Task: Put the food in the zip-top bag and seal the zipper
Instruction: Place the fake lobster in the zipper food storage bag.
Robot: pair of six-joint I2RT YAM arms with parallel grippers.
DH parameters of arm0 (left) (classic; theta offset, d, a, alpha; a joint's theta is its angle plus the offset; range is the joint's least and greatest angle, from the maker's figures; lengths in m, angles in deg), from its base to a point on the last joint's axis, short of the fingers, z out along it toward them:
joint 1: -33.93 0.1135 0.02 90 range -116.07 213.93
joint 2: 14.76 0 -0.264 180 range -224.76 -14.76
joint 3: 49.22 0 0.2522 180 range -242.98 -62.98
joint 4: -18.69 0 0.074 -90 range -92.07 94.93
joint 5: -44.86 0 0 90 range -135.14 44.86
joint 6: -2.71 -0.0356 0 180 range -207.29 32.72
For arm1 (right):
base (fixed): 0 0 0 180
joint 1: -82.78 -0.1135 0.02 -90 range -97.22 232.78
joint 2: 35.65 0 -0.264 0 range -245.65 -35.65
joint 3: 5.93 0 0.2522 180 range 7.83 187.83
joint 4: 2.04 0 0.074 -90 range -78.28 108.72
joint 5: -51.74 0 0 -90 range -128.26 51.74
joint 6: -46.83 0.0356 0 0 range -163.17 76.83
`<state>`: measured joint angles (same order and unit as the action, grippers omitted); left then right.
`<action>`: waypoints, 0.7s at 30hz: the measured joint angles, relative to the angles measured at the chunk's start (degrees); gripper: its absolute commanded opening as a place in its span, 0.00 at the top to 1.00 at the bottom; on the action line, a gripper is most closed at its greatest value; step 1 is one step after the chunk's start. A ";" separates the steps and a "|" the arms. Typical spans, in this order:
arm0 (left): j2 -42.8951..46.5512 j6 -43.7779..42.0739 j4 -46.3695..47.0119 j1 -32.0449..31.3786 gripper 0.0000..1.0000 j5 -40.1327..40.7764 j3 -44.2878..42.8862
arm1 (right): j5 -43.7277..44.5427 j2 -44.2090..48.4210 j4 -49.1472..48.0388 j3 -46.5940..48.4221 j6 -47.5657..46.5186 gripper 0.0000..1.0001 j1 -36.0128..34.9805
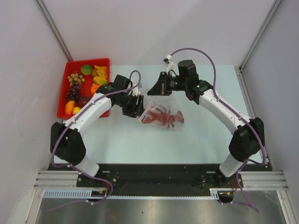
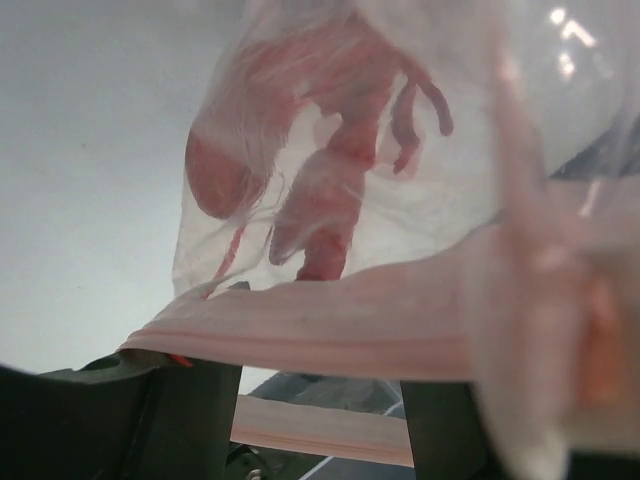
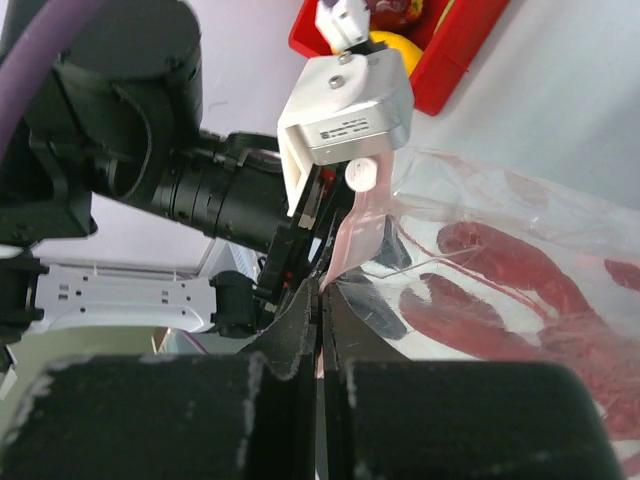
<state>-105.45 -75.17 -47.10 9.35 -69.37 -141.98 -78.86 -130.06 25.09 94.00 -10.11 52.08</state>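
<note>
The left pincer point(image 2: 320, 395) is seen with its jaws set moderately apart, and the zipper point(image 2: 330, 335) is draped across both fingers; a firm grip cannot be confirmed. The right pincer point(image 3: 320, 300) is closed tight on the same pink strip, at the far edge of the zip-top bag point(image 1: 164, 116), which is lifted there and slumped on the pale counter point(image 1: 196, 140) between the two arms. The food point(image 1: 74, 91) is in the bag; other food is kept in a red tray point(image 1: 88, 60) at the far left, well apart from the bag. The counter is enclosed by plain white walls point(image 1: 140, 28). The left arm point(image 1: 91, 109) is stretched away and rightward past the tray; the right arm point(image 1: 224, 114) is bent at the elbow and reached leftward.
</note>
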 measured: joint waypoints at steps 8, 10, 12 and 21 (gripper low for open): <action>1.44 8.20 8.00 1.20 0.40 -2.03 4.85 | 1.92 0.00 -2.32 -0.85 2.67 1.00 0.17; 1.46 10.10 10.14 1.97 0.41 -3.32 6.58 | 2.23 0.00 -2.56 -1.01 3.17 1.00 0.17; 1.49 11.65 12.50 2.34 0.41 -4.31 8.17 | 2.40 -0.02 -2.58 -1.07 3.43 1.00 0.17; 2.12 16.85 20.17 2.49 0.64 -5.60 10.34 | 2.43 -0.13 -6.01 -1.97 5.90 1.00 0.15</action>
<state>-103.33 -58.31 -26.93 11.85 -74.97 -131.65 -76.43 -130.19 19.07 92.04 -4.21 52.24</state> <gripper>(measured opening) 0.445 0.010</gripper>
